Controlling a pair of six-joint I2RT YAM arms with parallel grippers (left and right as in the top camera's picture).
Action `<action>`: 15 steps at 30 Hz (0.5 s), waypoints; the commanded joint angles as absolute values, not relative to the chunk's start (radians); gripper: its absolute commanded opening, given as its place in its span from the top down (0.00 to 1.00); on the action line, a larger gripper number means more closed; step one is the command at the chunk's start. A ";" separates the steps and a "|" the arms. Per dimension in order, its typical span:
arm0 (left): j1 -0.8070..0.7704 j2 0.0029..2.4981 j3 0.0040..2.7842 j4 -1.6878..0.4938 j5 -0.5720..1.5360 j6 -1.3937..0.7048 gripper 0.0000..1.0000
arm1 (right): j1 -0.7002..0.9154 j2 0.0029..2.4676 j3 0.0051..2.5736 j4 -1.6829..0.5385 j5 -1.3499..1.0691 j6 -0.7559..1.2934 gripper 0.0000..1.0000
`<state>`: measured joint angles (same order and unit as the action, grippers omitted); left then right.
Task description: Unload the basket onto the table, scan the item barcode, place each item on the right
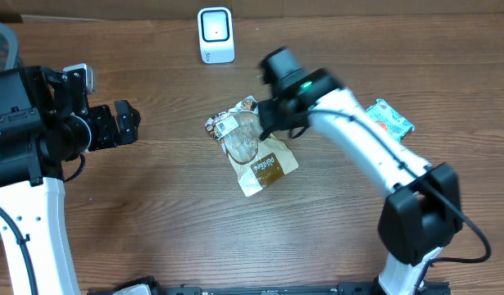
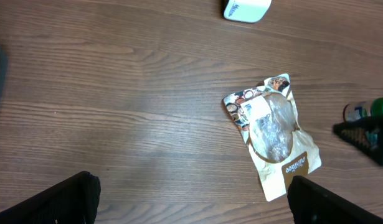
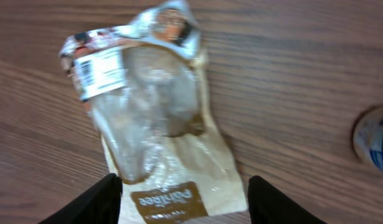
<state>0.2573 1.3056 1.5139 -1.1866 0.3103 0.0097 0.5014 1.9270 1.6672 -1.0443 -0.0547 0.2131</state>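
The snack bag [image 1: 253,154] lay flat on the tabletop [image 1: 153,205] near the white scanner [image 1: 215,34], with its barcode label [image 3: 101,74] on the scanner-side end. The right gripper [image 3: 185,180] hovered over it, jaws apart. The left gripper [image 2: 192,182] gaped, well away. It was probably best grasped away from the label.

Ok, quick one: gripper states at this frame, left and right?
Left gripper: open, holding nothing.
Right gripper: open, above the snack bag, not gripping it.
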 commanded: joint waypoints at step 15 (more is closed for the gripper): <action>0.186 1.433 1.510 -1.159 0.389 -0.135 0.96 | 0.337 2.125 1.635 -1.060 -0.384 0.131 0.47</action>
